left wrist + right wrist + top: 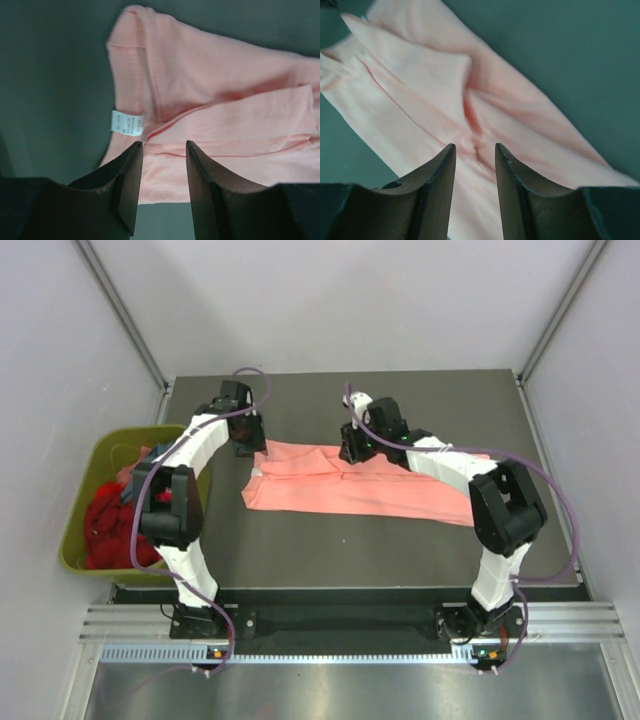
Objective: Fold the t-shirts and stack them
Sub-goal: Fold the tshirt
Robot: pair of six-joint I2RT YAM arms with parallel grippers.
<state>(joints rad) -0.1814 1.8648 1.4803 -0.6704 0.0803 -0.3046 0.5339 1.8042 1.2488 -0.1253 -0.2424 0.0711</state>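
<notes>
**Spread tools poised over a half-folded shirt**

Dark fingers of the left tool (164,143) stand apart with nothing between them. Their tips are just above the salmon-pink t-shirt (215,75), with its white label (126,122) a little to their left. The right tool (475,145) is likewise spread and empty, and a small pucker of cloth sits right ahead of its tips. The shirt lies on the tabletop (350,550) beneath both tools, partly folded into a long band.

The risk, as I judge it, is that a pinch here takes only the top layer and drags the fold open, or that uneven pulls skew the band.

Both arms reach forward from their bases and bend down at the wrist over the shirt's far edge. Red t-shirts (110,525) sit in the bin (72,540), out past the left tool.
</notes>
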